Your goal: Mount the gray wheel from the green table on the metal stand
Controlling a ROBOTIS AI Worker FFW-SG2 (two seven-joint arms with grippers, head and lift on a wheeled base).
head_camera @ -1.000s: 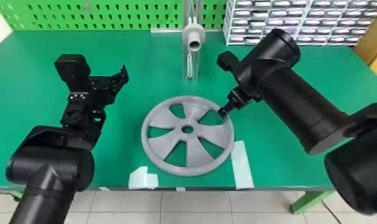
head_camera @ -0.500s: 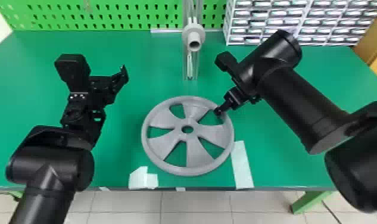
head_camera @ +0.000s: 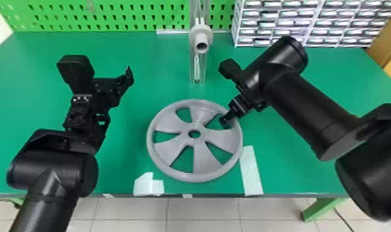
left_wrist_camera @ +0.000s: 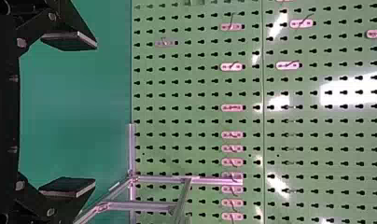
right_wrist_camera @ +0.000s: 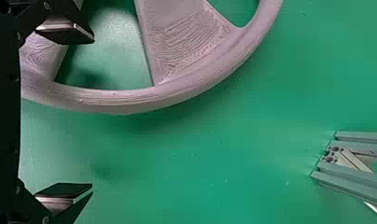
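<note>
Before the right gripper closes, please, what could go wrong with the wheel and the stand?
The right gripper is open at one side of the wheel, which lies flat, so a lift from there alone might tilt it or let it slip. Later, the center hole could miss the gray tube and knock the metal stand.

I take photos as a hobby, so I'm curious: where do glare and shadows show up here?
Left wrist view: white glare patches on the pegboard; right wrist view: a soft shadow along the gray wheel's rim on the green table, plus a pale glare through one wheel opening; head view: a faint sheen on the black right arm.
</note>
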